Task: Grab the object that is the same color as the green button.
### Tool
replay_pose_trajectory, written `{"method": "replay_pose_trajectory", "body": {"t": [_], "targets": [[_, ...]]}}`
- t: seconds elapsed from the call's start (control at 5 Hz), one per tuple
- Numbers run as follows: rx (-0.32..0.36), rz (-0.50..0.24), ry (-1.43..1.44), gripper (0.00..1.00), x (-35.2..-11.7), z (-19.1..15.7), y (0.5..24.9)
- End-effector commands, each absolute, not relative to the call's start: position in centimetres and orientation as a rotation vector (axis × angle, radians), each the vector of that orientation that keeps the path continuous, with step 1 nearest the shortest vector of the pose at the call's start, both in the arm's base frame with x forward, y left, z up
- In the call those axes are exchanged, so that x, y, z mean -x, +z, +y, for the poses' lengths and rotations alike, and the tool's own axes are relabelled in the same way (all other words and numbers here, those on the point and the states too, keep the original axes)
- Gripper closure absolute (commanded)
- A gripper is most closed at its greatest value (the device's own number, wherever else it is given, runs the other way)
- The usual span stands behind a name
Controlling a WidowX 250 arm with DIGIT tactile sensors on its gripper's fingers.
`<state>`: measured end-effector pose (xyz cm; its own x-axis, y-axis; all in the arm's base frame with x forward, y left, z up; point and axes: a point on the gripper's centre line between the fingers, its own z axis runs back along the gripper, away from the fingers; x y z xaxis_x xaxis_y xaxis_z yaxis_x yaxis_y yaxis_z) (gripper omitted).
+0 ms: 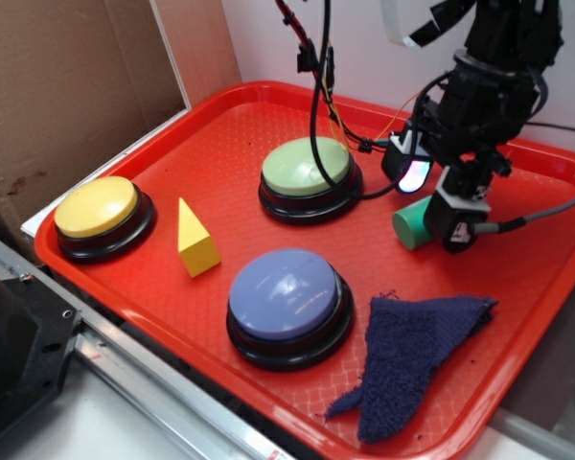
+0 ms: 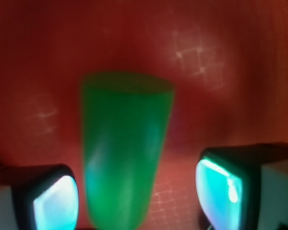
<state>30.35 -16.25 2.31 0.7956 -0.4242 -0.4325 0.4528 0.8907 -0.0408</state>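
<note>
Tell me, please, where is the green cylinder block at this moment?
In the exterior view the green cylinder block lies on the red tray, right of the green button, at the gripper. In the wrist view it sits between the open fingers.

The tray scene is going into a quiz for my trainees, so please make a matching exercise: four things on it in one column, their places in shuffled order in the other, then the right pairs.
Things:
1. green cylinder
2. yellow wedge
3. dark blue cloth
4. green button

Places:
A. near right corner of the red tray
B. between the fingers of the gripper
C. between the yellow button and the blue button
D. middle of the tray, toward the back

Pairs: 1-B, 2-C, 3-A, 4-D
</note>
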Motion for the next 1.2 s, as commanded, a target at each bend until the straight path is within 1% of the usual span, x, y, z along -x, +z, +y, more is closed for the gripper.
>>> {"method": "replay_pose_trajectory", "body": {"t": [0.0,0.2,0.4,0.6,0.8,1.0], "targets": [[-0.08,0.43,-0.434,1.0,-30.7,-15.1,3.3],[-0.094,0.416,-0.425,1.0,-30.8,-15.4,4.2],[-0.065,0.35,-0.345,1.0,-31.2,-15.5,8.7],[-0.04,0.308,-0.094,1.0,-31.3,-15.5,13.8],[0.015,0.205,-0.04,1.0,-30.5,-15.8,18.8],[-0.001,0.168,-0.074,1.0,-29.3,-15.9,23.7]]}}
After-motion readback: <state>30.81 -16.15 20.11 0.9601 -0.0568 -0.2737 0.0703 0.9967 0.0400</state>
